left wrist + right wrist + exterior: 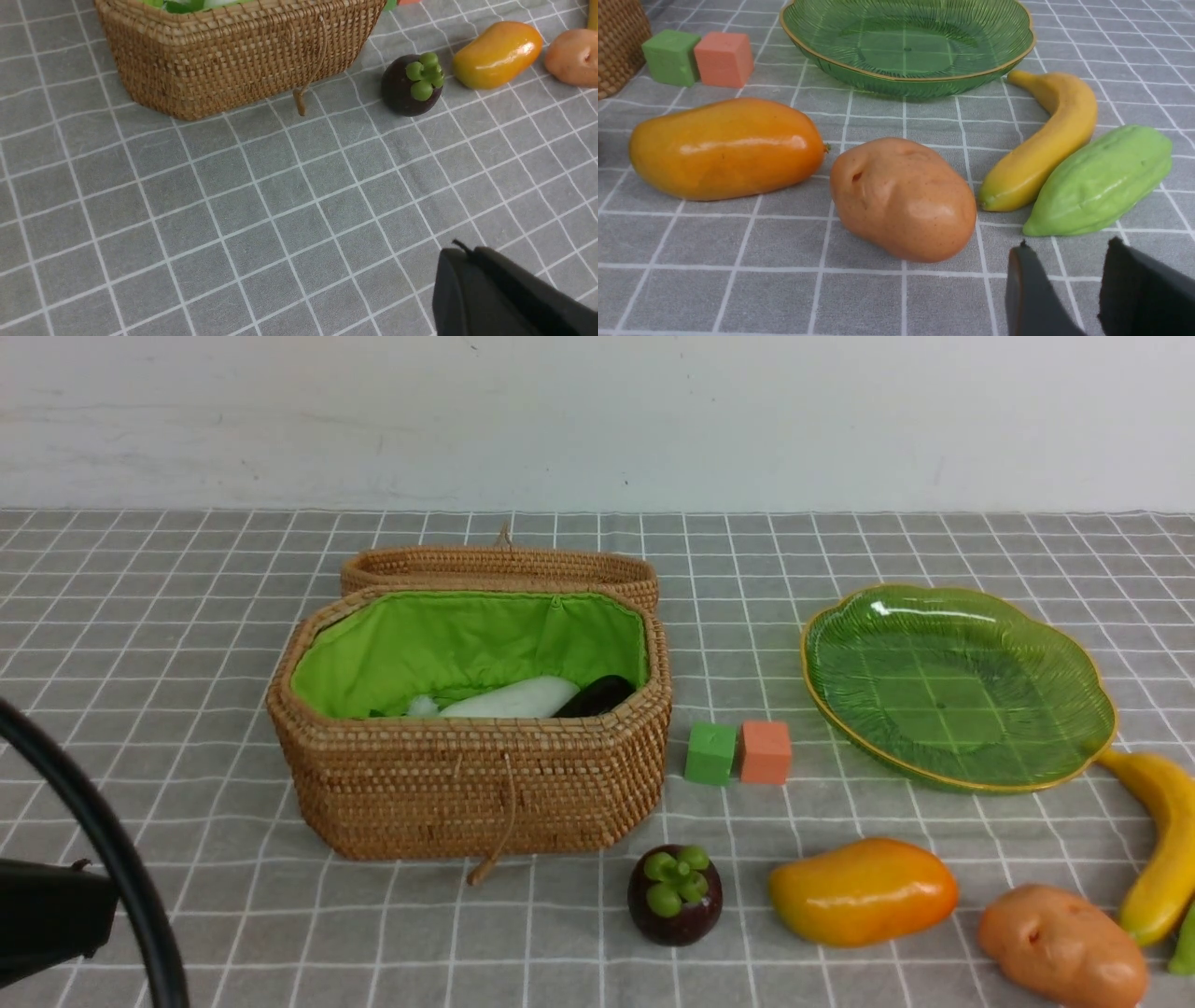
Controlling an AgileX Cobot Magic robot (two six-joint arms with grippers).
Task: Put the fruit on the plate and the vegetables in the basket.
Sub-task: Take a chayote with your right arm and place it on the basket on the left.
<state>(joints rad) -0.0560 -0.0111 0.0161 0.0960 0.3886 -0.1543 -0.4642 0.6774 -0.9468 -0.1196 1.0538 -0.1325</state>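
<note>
The woven basket stands open, and a white radish and a dark eggplant lie in its green lining. To the right sits the green glass plate, with nothing on it. The mangosteen, mango, potato, banana and a green vegetable lie on the cloth in front. My left gripper is shut on nothing, over bare cloth in front of the basket. My right gripper is open, just short of the potato and the green vegetable, touching neither.
A green cube and an orange cube sit between basket and plate. The basket's lid lies behind it. Part of my left arm and its black cable fill the front view's lower left corner. A grey checked cloth covers the table.
</note>
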